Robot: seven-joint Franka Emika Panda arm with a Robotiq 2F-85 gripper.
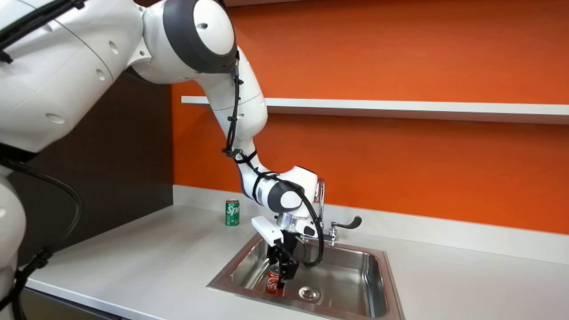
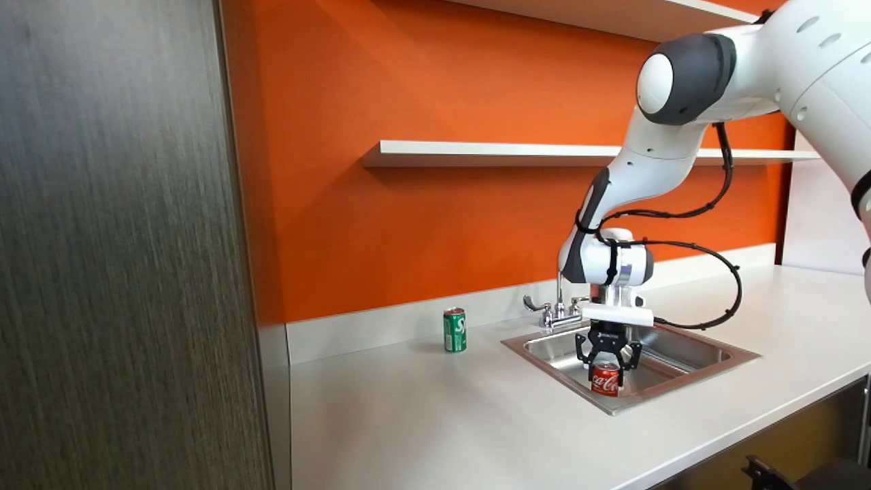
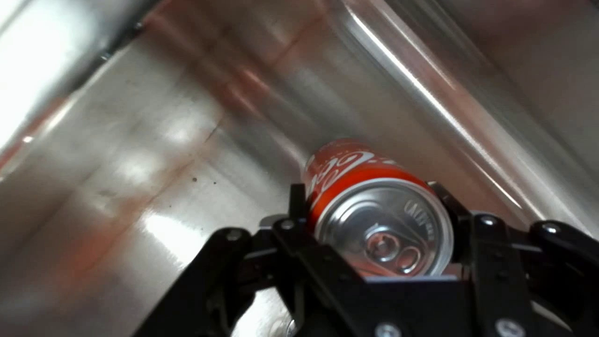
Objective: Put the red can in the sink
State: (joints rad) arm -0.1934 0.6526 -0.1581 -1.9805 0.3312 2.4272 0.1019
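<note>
The red can [image 1: 272, 283] with white lettering stands roughly upright inside the steel sink [image 1: 393, 289], near one wall of the basin. It also shows in an exterior view [image 2: 604, 381], its base close to the near rim of the sink [image 2: 738, 356]. In the wrist view, its silvery top [image 3: 383, 224] fills the space between both fingers. My gripper [image 2: 605, 373] points down into the basin and is shut on the can, a finger against each side. In the wrist view the gripper [image 3: 367, 192] covers part of the can's lid. Whether the can's base touches the sink floor is unclear.
A green can [image 1: 232, 212] stands on the counter [image 1: 146, 262] beside the sink, and shows in an exterior view too [image 2: 454, 330]. The chrome faucet [image 2: 559, 303] with lever handles stands behind the basin, close to my wrist. A white shelf [image 1: 400, 106] runs along the orange wall.
</note>
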